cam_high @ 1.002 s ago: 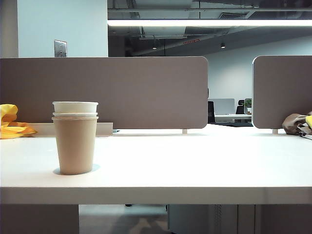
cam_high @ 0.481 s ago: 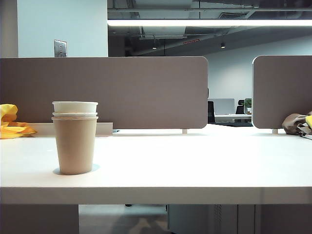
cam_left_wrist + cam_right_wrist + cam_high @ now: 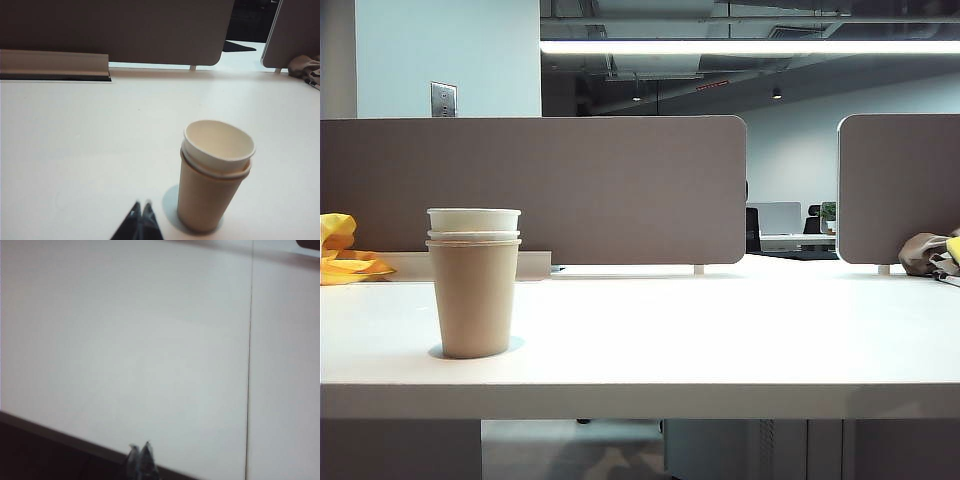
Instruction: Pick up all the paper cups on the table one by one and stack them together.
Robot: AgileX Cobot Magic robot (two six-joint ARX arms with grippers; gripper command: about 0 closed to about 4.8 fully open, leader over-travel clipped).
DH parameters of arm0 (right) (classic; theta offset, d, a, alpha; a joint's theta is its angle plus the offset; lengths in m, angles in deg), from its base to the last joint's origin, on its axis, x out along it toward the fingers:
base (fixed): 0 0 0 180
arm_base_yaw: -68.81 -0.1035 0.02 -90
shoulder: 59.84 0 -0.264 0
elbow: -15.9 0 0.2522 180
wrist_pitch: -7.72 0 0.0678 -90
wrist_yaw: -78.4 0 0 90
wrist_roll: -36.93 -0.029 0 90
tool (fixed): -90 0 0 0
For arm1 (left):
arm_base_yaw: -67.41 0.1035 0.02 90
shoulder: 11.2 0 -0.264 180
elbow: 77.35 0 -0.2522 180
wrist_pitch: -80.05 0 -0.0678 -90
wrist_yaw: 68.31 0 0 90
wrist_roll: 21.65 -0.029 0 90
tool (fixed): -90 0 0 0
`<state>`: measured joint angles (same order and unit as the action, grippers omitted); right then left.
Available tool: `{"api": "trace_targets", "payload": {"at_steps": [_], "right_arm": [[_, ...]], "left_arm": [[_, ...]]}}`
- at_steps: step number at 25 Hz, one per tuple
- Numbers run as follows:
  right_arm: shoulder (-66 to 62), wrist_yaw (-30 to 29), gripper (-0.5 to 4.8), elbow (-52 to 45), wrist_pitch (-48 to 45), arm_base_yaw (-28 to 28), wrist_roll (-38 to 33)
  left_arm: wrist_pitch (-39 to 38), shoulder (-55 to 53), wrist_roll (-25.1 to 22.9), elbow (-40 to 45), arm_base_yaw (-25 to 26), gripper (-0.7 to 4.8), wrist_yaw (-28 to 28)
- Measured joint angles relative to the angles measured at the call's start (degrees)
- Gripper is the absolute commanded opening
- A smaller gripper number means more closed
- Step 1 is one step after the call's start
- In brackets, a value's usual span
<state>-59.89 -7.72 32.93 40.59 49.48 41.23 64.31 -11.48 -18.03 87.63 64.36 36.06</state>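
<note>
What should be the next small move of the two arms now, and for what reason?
Probably none beyond staying back. The two white cups sit nested in the brown cup, upright on the table, with no loose cup visible. The left gripper is shut, short of the stack and apart from it; the right gripper is shut at the table's front edge.

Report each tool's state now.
Left tool: closed, empty, short of the stacked paper cups.
Right tool: closed, empty, at the table's front edge.
</note>
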Motion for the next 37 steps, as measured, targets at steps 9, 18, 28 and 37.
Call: {"api": "trace_targets", "payload": {"at_steps": [9,18,28,37], "right_arm": [[-0.04,0.0,0.0,-0.22,-0.87,0.0,0.0],[-0.04,0.0,0.0,-2.8,-8.96,0.57,0.0],[-0.02,-0.13,0.0,-2.8,-8.96,1.18,0.0],[-0.02,0.0,0.0,-2.8,-8.96,6.88,0.0]], "left_arm": [[-2.84,0.0,0.0,0.96,0.02,-0.06,0.0],[-3.02,0.0,0.0,0.96,0.02,-0.06,0.0],[-3.02,0.0,-0.02,0.96,3.87,-0.06,0.02],[-3.02,-0.02,0.0,0.96,4.46,-0.06,-0.22]]}}
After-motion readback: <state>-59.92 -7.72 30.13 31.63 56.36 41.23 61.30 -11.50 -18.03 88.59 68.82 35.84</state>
